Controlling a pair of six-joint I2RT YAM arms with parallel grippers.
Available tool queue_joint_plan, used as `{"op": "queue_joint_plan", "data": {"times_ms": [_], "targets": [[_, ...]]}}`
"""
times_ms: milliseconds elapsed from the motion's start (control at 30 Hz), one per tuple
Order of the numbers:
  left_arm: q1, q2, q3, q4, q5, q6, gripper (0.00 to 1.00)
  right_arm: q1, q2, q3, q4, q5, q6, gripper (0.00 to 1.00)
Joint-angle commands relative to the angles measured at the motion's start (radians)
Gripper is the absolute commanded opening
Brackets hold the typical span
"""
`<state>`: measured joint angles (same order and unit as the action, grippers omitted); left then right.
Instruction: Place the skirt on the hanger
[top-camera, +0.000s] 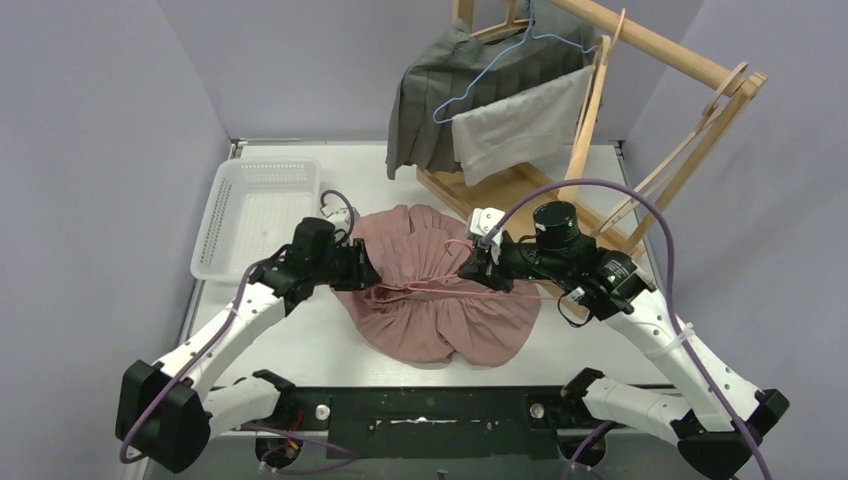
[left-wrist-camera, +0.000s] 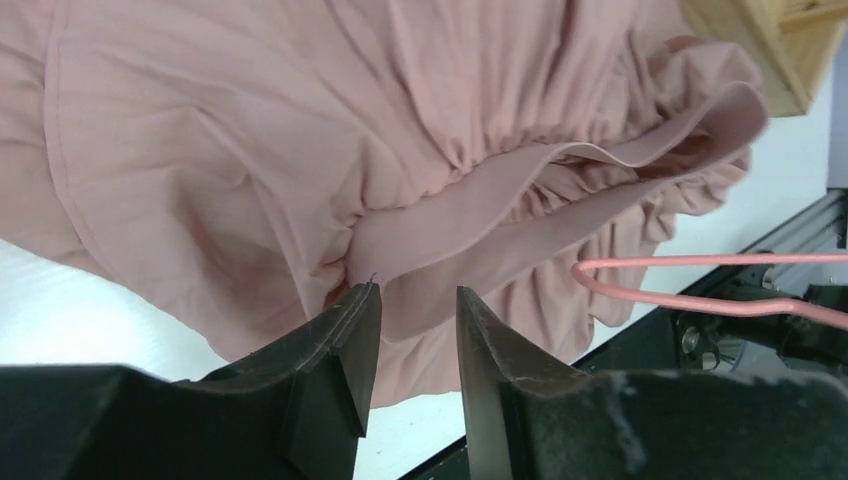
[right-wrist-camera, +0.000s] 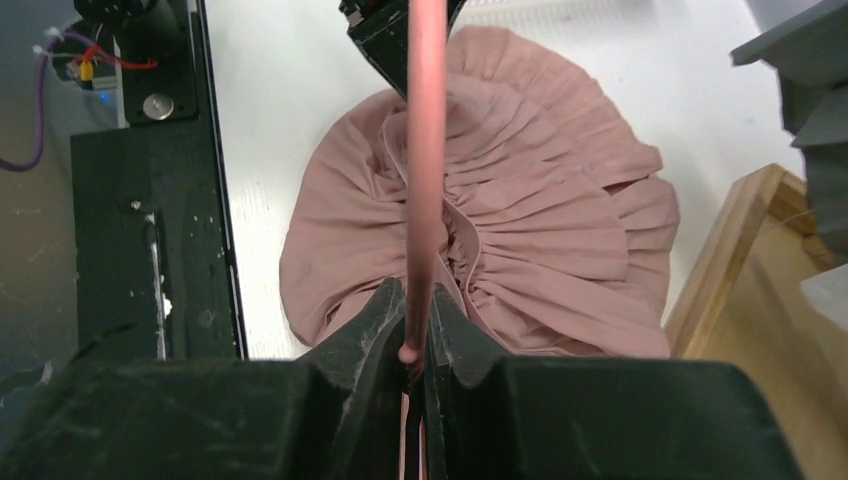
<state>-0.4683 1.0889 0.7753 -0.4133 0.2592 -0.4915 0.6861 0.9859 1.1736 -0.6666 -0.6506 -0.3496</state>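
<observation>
1. Two arms reach toward the middle of the white bench (top-camera: 300, 340) and meet over the pink skirt (top-camera: 440, 320).
2. The skirt lies in a rounded, crumpled heap at the centre of the top view, resting on the bench. Its gathered waistband runs across the middle of the heap.
3. A pink wire hanger (top-camera: 450, 287) stretches across the skirt from the right side of the heap toward the left, along the line of the waistband. Whether any of the wire sits inside the waistband cannot be told.
4. The right tool (top-camera: 482, 265) is at the right end of the waistband, clamped tight on the hanger. In the right wrist view the wire (right-wrist-camera: 425, 150) runs straight up the frame from between the closed fingers (right-wrist-camera: 370, 330), over the pleated cloth below.
5. The left tool (top-camera: 365, 272) is at the left edge of the skirt. In the left wrist view its jaws stand a narrow gap apart, with the tips right at a fold of the waistband. Whether the pads actually touch the cloth is not clear. The hanger's bent end (left-wrist-camera: 700, 300) shows at the right of that frame, apart from this tool.
6. A white plastic basket (top-camera: 255, 215) sits on the bench at the upper left of the top view, near the left arm.
7. A wooden rack (top-camera: 660, 45) stands at the upper right of the top view. A grey pleated skirt (top-camera: 430, 100) hangs from it on a blue hanger (top-camera: 490, 70), with a paler grey cloth (top-camera: 520, 125) beside it.
</observation>
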Motion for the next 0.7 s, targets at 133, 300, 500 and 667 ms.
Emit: {"op": "queue_joint_plan", "data": {"times_ms": [133, 300, 500, 667], "targets": [[0.013, 0.125, 0.038, -0.006, -0.080, -0.066, 0.26, 0.005, 0.008, -0.111, 0.251, -0.014, -0.002, 0.00], [0.014, 0.151, 0.036, -0.010, -0.017, -0.053, 0.24, 0.006, 0.040, -0.110, 0.265, -0.060, -0.029, 0.00], [0.013, 0.175, 0.019, -0.003, 0.035, -0.052, 0.18, 0.005, 0.097, -0.069, 0.222, -0.128, -0.090, 0.00], [0.013, 0.166, 0.043, -0.020, -0.005, -0.046, 0.07, 0.006, 0.122, -0.057, 0.198, -0.156, -0.118, 0.00]]}}
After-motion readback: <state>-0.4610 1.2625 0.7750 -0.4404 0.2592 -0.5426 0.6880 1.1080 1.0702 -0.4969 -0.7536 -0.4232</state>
